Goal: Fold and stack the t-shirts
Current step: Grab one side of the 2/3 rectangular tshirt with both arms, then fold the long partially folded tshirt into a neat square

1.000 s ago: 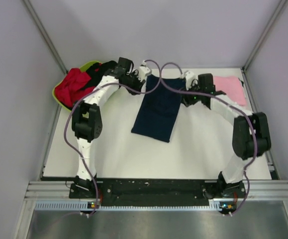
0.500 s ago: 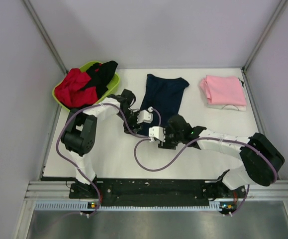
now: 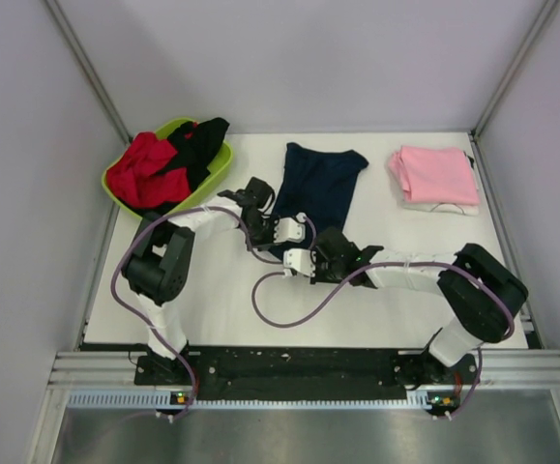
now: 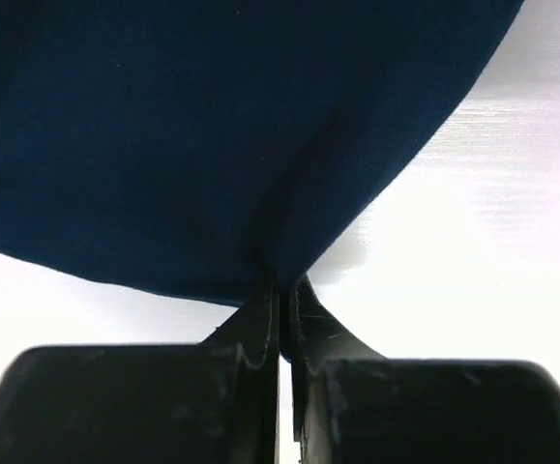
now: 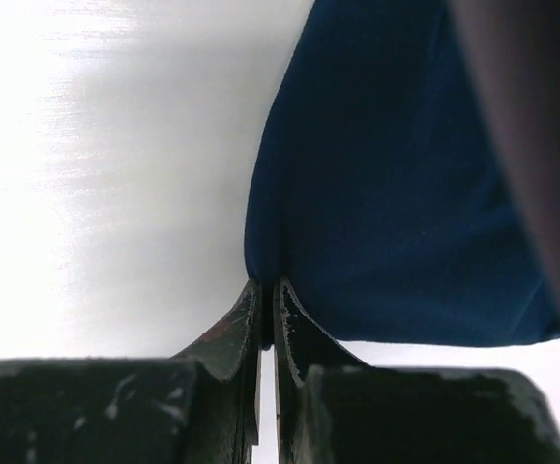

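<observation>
Our left gripper [image 4: 278, 290] has its fingers pressed together on the near hem of the navy shirt [image 4: 212, 126], with a pinch of cloth caught between the tips. Our right gripper [image 5: 267, 288] is closed the same way on that shirt's edge, where the cloth meets the bare table [image 5: 115, 174].

From above we see both grippers close beside each other at the shirt's near end, the left one just beyond the right. Our left wrist bends down from a forearm that reaches rightward and away, and its elbow is folded back above its base. Our right forearm lies low and stretches leftward across the table, with its elbow raised near the right edge.

The navy shirt lies in the middle of the table, running from our grippers toward the back wall. A pink shirt [image 3: 434, 176] sits folded at the far right corner, well apart. A red shirt [image 3: 139, 169] and a black shirt [image 3: 199, 145] are heaped in the basin [image 3: 220, 172] at the far left.
</observation>
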`<action>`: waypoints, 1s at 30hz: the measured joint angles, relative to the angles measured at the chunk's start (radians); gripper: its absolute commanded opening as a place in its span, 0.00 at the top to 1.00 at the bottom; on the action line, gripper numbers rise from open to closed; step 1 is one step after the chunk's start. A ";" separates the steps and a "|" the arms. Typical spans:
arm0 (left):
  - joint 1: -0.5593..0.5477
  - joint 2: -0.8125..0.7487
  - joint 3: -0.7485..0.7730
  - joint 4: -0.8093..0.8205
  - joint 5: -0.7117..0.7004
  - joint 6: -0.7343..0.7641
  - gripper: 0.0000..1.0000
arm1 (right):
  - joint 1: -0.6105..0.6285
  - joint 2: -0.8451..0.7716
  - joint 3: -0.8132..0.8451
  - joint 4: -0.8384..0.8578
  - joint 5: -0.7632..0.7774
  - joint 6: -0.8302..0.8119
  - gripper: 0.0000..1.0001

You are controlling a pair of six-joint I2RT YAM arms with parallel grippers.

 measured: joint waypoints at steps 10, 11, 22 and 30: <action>-0.035 -0.183 -0.037 -0.245 0.030 -0.071 1.00 | 0.117 -0.251 0.027 -0.272 0.005 0.120 1.00; -0.047 -0.232 -0.055 -0.286 0.033 -0.077 1.00 | 0.150 -0.294 0.037 -0.318 -0.004 0.143 1.00; -0.114 -0.539 0.031 -0.632 0.065 -0.188 1.00 | 0.210 -0.574 0.177 -0.572 -0.167 0.332 1.00; -0.030 -0.314 0.299 -0.554 -0.043 -0.302 1.00 | -0.166 -0.351 0.375 -0.573 -0.283 0.330 1.00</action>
